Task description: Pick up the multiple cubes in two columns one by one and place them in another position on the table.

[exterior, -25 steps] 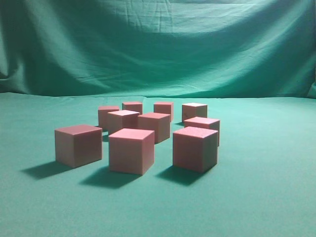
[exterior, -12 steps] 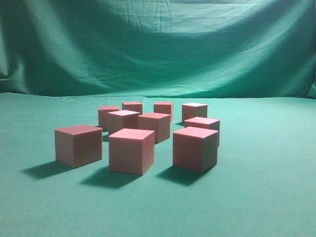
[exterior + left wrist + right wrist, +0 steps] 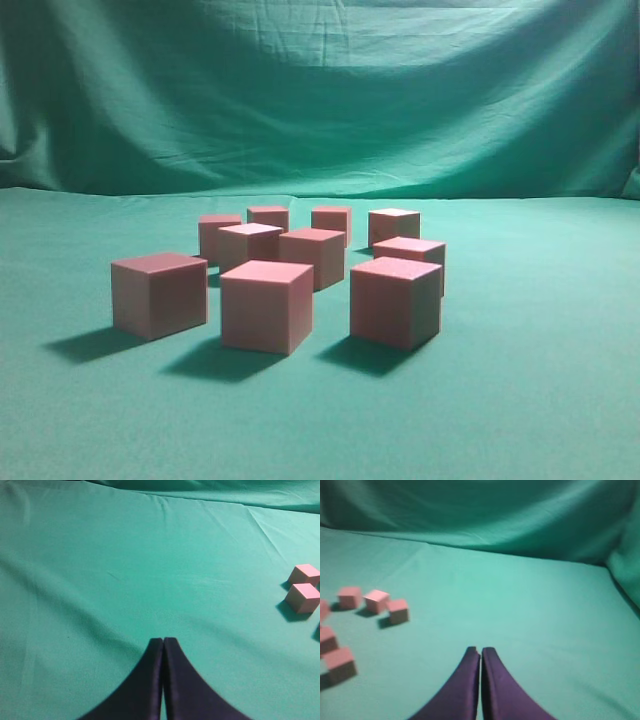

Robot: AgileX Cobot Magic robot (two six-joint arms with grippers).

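Observation:
Several pinkish-red cubes (image 3: 266,304) stand in a loose cluster in the middle of the green table (image 3: 540,400) in the exterior view; neither arm shows there. In the left wrist view my left gripper (image 3: 163,640) is shut and empty above bare cloth, with two cubes (image 3: 303,597) far to its right. The right wrist view has my right gripper (image 3: 480,651) shut on nothing, and several cubes (image 3: 376,601) lie well off to its left.
A draped green backdrop (image 3: 320,90) closes off the far side of the table. Wide stretches of cloth lie to the left and right of the cluster and in front of it.

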